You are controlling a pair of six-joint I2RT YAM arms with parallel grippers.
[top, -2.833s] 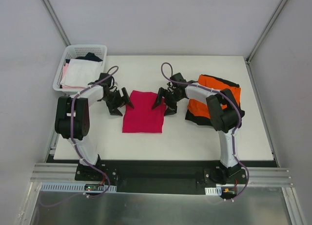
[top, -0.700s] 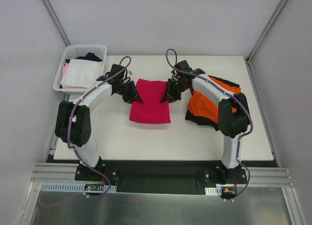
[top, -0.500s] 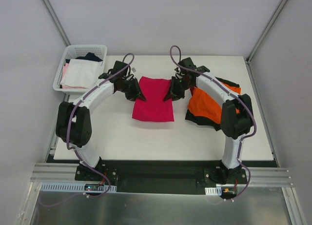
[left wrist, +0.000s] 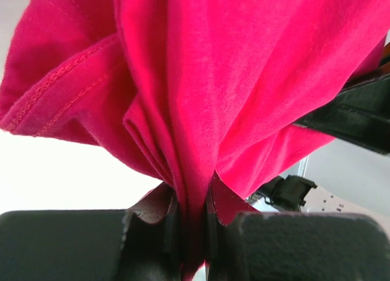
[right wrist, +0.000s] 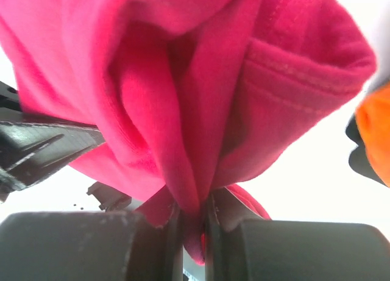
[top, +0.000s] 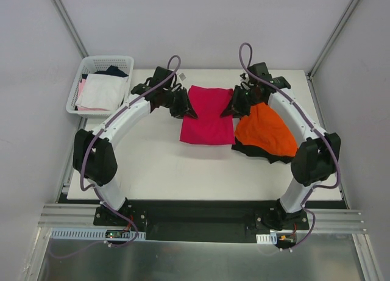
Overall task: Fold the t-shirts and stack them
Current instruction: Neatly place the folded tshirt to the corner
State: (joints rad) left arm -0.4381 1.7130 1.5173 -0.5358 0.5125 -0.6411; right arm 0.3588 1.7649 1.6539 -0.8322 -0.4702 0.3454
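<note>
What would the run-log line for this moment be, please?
left gripper: shut on magenta shirt | right gripper: shut on magenta shirt | orange shirt: lying on black shirt, at right

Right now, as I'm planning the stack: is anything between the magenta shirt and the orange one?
Only the right gripper, clamped on the magenta shirt beside the orange shirt; nothing else visible between them.

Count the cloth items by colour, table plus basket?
Magenta: 1, magenta shirt
Orange: 1, orange shirt
Black or dark: 2, black shirt under the orange one, dark piece in the basket
White: 1, white garment, in the basket
Pink: 1, pink garment, in the basket
Total: 6
</note>
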